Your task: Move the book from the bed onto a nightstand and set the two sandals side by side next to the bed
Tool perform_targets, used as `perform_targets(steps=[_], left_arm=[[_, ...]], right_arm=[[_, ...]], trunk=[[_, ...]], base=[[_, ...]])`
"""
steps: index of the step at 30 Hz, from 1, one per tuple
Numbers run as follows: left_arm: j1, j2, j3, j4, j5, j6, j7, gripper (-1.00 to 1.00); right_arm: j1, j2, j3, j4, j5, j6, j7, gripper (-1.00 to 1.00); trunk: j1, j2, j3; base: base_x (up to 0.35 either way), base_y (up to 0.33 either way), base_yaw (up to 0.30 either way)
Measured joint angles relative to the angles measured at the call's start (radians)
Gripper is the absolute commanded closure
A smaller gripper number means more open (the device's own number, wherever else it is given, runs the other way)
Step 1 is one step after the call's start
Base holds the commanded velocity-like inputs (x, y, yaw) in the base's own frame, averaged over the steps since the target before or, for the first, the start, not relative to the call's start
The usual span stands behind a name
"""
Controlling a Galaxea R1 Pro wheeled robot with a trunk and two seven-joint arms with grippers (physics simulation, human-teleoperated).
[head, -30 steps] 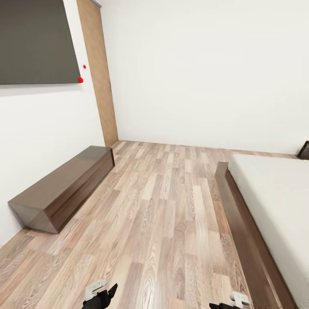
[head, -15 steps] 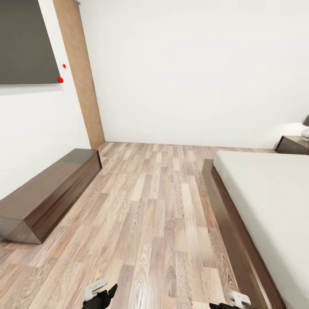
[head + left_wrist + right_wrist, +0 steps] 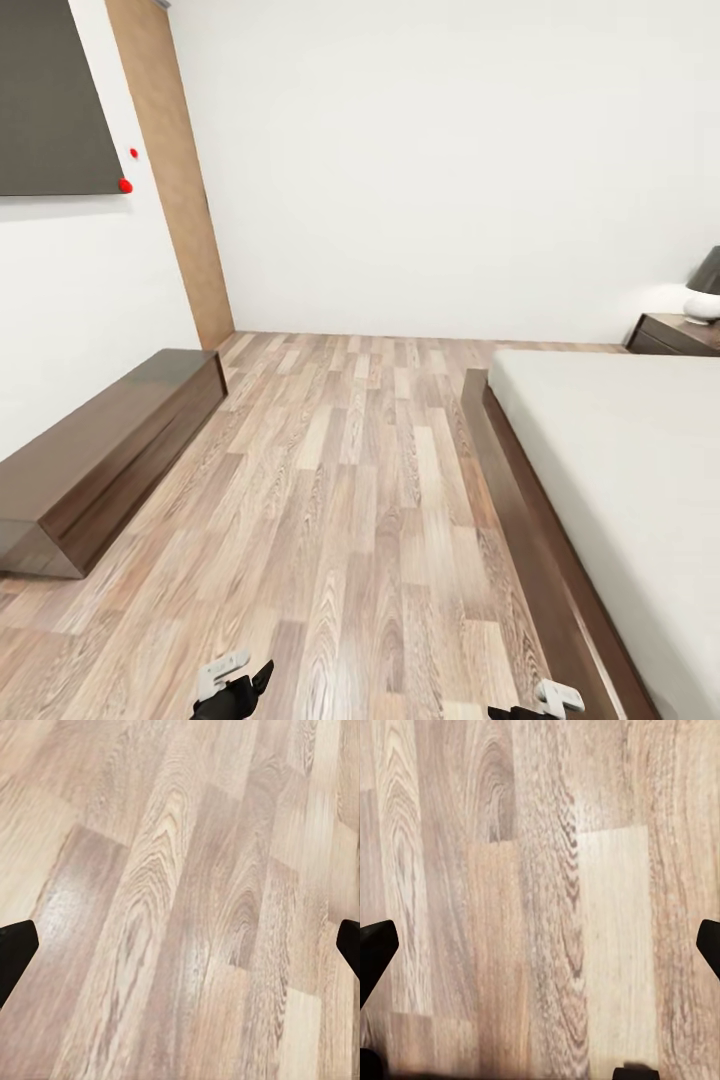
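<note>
Facing into the bedroom, the bed (image 3: 620, 470) is seen to the robot's right, its long side running away toward the far wall, with the nightstand (image 3: 672, 335) beyond its far corner under a lamp (image 3: 705, 285). The book and sandals cannot be located on the visible mattress or floor (image 3: 350, 500). The left pincer (image 3: 180, 952) and right pincer (image 3: 540, 952) are held low over bare planks, each spread wide and holding nothing. The right arm is judged nearer the bed; a turn or drive to the right is likely needed. A long low cabinet (image 3: 100, 450) lies along the left wall.
</note>
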Motion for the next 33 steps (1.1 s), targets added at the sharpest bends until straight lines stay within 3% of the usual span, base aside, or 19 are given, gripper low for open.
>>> perform_targets(steps=[9, 33], left_arm=[[0.0, 0.0, 0.0, 0.0, 0.0, 0.0, 0.0, -1.0], [0.001, 0.0, 0.0, 0.0, 0.0, 0.0, 0.0, -1.0]], right_arm=[[0.0, 0.0, 0.0, 0.0, 0.0, 0.0, 0.0, -1.0], [-0.001, 0.0, 0.0, 0.0, -0.004, 0.0, 0.0, -1.0]], trunk=[[0.0, 0.0, 0.0], [0.0, 0.0, 0.031]], base=[[0.209, 0.0, -0.001], [0.009, 0.0, 0.0]])
